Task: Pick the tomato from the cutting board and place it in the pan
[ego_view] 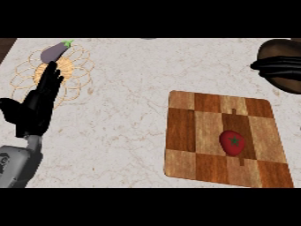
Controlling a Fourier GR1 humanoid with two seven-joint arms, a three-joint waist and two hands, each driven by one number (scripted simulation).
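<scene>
Surface (133, 88): pale marbled stone, flat, filling most of the view; dark wood strip along its 9 o'clock edge.
Open room: a wide bare stretch of stone runs down the middle, between trivet and board.
Board (205, 132): rectangular, checkered light and dark wood blocks, rounded corners, lying at 4 o'clock, its long side slightly tilted.
Pan (280, 50): dark brown, round and shallow, at 2 o'clock, cut by the view's edge; partly covered by the right hand, so what it holds cannot be told.
Trivet (74, 84): thin golden wire loops in a flower shape, flat on the stone at 10 o'clock.
Left hand (35, 106): black, at 9 o'clock, fingers straight and together, pointing to 12 over the trivet; thumb out to the side; holds nothing.
Right hand (286, 68): black, at 2 o'clock over the pan, fingers straight, lying side by side, pointing to 9; holds nothing.
Tomato (232, 142): red, smooth, oval, green star stem on top; lies on the board's lower middle, apart from both hands.
Eggplant (55, 52): purple, glossy, green cap, on the trivet's 12 o'clock rim.
</scene>
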